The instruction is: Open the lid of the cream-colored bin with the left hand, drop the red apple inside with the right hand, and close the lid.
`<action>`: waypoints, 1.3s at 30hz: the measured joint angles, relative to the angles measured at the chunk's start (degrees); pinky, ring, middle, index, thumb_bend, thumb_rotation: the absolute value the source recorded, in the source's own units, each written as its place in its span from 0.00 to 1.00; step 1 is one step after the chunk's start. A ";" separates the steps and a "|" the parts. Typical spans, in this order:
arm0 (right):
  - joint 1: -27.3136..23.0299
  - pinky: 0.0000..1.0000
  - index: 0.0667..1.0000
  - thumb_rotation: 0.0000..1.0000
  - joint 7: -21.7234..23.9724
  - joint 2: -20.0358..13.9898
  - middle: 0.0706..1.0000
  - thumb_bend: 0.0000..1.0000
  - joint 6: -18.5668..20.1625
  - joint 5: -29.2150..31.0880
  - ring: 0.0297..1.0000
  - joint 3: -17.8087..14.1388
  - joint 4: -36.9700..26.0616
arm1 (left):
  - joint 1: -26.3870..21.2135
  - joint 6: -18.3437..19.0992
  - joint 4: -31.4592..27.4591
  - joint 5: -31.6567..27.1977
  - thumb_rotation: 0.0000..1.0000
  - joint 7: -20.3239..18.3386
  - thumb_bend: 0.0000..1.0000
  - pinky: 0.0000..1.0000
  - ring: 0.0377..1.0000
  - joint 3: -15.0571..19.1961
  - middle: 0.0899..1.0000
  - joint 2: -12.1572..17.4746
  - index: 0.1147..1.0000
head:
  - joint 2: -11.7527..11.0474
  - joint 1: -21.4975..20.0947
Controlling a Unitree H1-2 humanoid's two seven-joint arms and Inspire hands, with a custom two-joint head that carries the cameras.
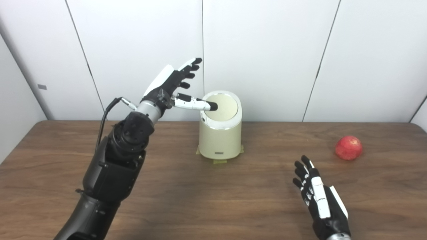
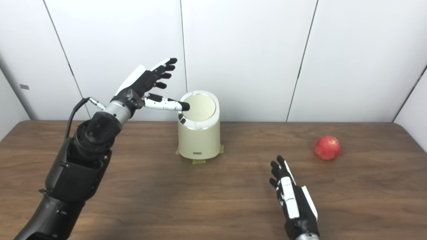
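The cream-colored bin (image 1: 220,140) stands upright at the back middle of the table, its round lid (image 1: 223,108) down and tilted toward me. My left hand (image 1: 171,86) is raised just left of the bin, open with fingers spread upward; its thumb tip (image 1: 211,106) reaches over the lid's left edge, and I cannot tell whether it touches. The red apple (image 1: 348,148) lies on the table at the right. My right hand (image 1: 317,196) hovers low near the front right, open and holding nothing, well short of the apple.
The brown wooden table (image 1: 213,200) runs the full width, backed by a white panelled wall (image 1: 267,50). Tape tabs (image 1: 218,162) show at the bin's base. A black cable (image 1: 106,115) loops off my left forearm.
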 measured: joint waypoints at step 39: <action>-3.71 0.94 0.98 0.97 -1.96 2.32 0.96 0.63 -2.26 0.25 0.98 -0.01 3.71 | -8.20 -12.28 22.31 12.20 0.14 2.64 0.89 0.78 0.90 -8.94 0.93 -3.04 0.91 | -3.17 1.41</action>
